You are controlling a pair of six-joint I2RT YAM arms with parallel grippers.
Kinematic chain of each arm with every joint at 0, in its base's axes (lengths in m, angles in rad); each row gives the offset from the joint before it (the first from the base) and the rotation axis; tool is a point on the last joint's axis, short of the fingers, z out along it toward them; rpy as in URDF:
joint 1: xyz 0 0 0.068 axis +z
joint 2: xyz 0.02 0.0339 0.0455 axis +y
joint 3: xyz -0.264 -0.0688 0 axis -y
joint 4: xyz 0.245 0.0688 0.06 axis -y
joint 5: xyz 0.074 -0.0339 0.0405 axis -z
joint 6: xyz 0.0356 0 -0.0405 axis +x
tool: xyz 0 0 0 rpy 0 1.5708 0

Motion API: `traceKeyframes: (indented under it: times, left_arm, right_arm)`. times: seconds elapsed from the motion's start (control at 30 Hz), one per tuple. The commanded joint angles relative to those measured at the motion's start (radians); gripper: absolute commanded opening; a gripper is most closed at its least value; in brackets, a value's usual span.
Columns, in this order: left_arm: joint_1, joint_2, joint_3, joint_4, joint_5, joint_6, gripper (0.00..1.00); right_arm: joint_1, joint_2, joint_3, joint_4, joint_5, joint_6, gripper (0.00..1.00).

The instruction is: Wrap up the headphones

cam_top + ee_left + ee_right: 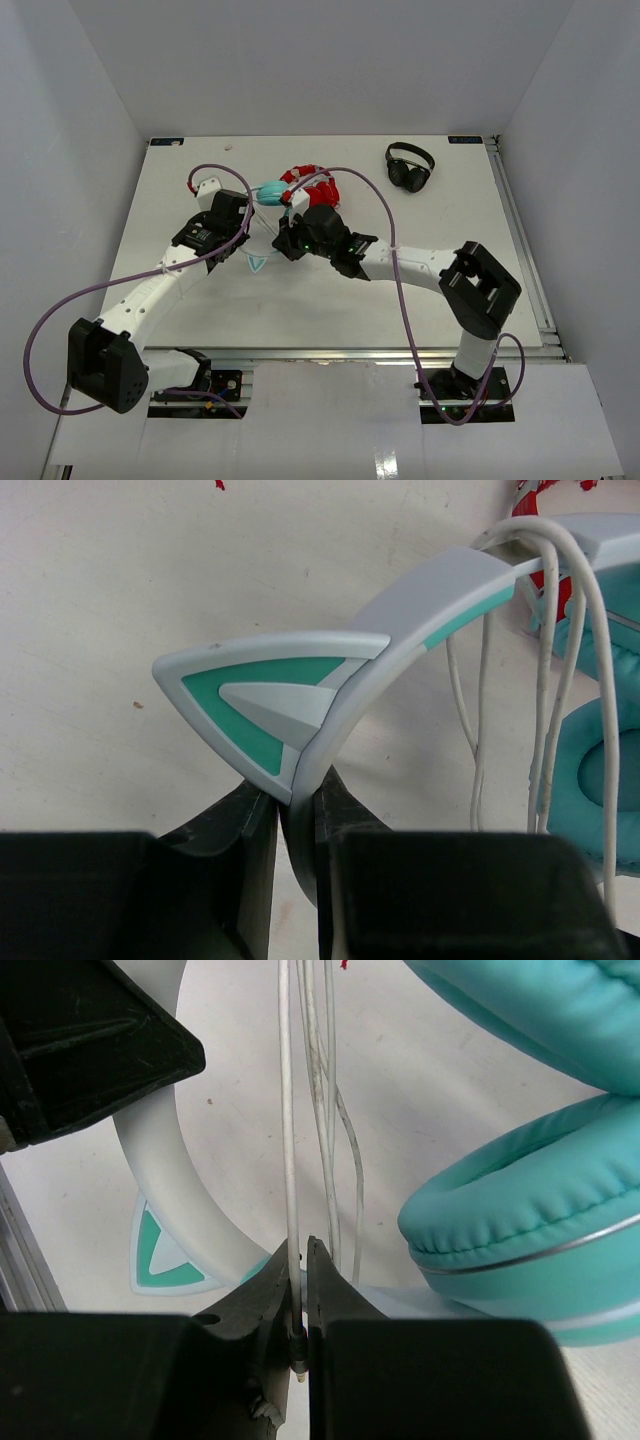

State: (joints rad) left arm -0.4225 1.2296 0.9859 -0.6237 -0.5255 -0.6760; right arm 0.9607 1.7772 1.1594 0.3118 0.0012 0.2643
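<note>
Two hands grip the headphones [268,192]: L hand [295,802] pinches the band [420,595] by its cat ear [260,700], R hand [303,1272] pinches the cable [289,1110], running up beside the band.

White table [470,210] across the middle of the frame. Plain pale back wall [320,70] at top, left wall [60,180] and right wall [590,150] at the sides. Metal rail [523,240] down the table's right edge. Soft, even light.

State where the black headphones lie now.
In the top view, the black headphones lie near the far right corner of the table, right of the red headphones.
</note>
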Motion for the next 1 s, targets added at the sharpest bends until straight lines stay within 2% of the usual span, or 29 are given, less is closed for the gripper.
traceKeyframes:
  times: [0.0,0.37,0.6,0.77,0.97]
  left_arm:
    - [0.005,-0.047,0.03,0.052,-0.033,-0.019,0.0]
    - [0.007,-0.021,0.057,0.038,-0.047,-0.039,0.0]
    - [0.007,-0.036,0.051,0.058,-0.006,-0.057,0.0]
    - [0.007,-0.016,0.062,0.042,-0.03,-0.051,0.0]
    - [0.007,-0.01,0.061,0.043,-0.034,-0.066,0.0]
  right_arm:
    - [-0.011,-0.049,-0.017,-0.066,0.094,-0.057,0.08]
    - [-0.011,-0.123,-0.159,-0.015,0.053,-0.047,0.08]
    - [-0.008,-0.063,-0.143,0.004,0.01,-0.026,0.08]
    - [-0.004,-0.039,-0.174,0.062,0.01,0.007,0.08]
    - [0.014,-0.032,-0.131,0.028,-0.03,-0.003,0.08]
